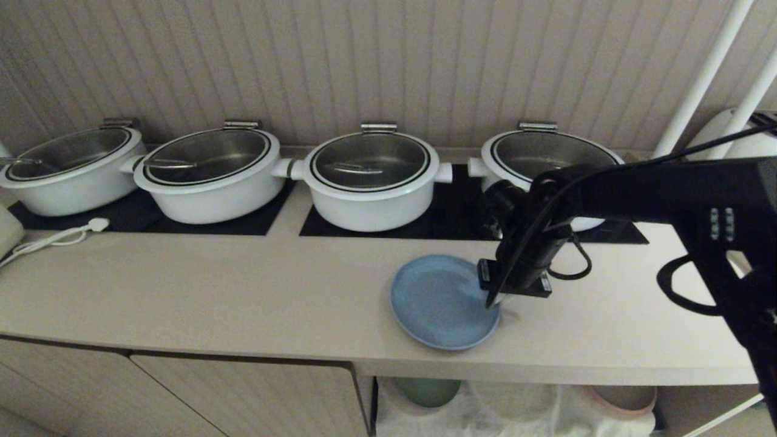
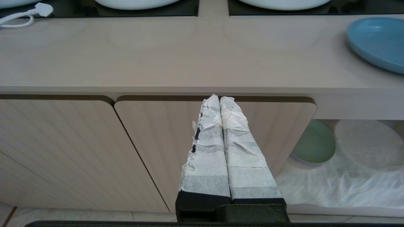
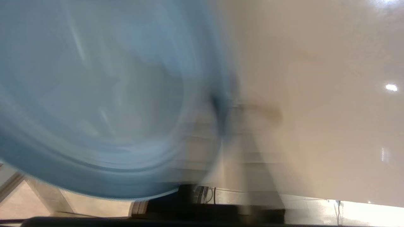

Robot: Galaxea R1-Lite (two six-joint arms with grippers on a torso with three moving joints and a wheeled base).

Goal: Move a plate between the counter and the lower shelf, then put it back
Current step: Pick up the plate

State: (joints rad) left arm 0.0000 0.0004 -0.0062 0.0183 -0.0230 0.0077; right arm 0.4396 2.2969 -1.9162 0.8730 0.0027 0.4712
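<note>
On the worktop [image 1: 243,291], in my head view, the plate [image 1: 440,303] is sitting near the front edge, my right gripper [image 1: 495,298] pinching its right rim. Left wrist view: my left gripper [image 2: 220,99] is hanging with fingers pressed together, empty, before the cabinet door [image 2: 151,151]. Right wrist view: fingers are clamping the rim.

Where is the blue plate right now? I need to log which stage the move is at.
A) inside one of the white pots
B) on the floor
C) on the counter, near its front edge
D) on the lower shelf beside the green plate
C: the plate lies on the counter close to the front edge, with the right gripper shut on its rim; only the green plate and others sit on the shelf below.
</note>
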